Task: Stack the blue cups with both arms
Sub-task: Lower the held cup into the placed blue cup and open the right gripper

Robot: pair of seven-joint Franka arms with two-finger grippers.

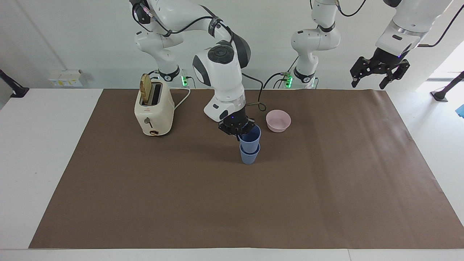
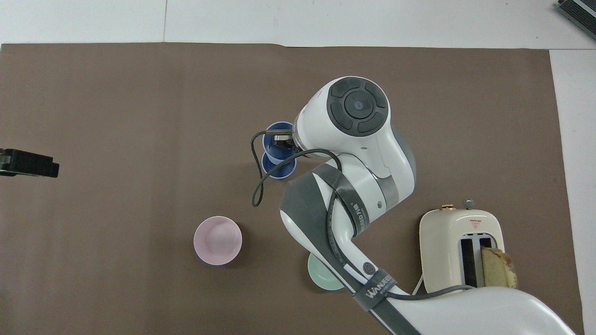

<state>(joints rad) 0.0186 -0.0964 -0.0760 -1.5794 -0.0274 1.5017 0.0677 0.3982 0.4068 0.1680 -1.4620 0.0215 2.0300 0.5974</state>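
One blue cup (image 1: pixel 249 156) stands upright near the middle of the brown mat. The second blue cup (image 1: pixel 250 136) sits partly inside it, upright, its rim well above the lower cup's rim. My right gripper (image 1: pixel 240 131) is shut on the upper cup's rim on the side toward the right arm's end. In the overhead view the upper cup (image 2: pixel 274 135) overlaps the lower cup (image 2: pixel 279 170), and the right gripper (image 2: pixel 282 139) is mostly hidden under the arm. My left gripper (image 1: pixel 378 74) waits, open and empty, high above the mat's corner at the left arm's end; it also shows in the overhead view (image 2: pixel 28 163).
A pink bowl (image 1: pixel 278 120) sits nearer to the robots than the cups, toward the left arm's end. A green bowl (image 2: pixel 323 277) lies partly under the right arm. A cream toaster (image 1: pixel 154 108) with a bread slice (image 1: pixel 145 89) stands toward the right arm's end.
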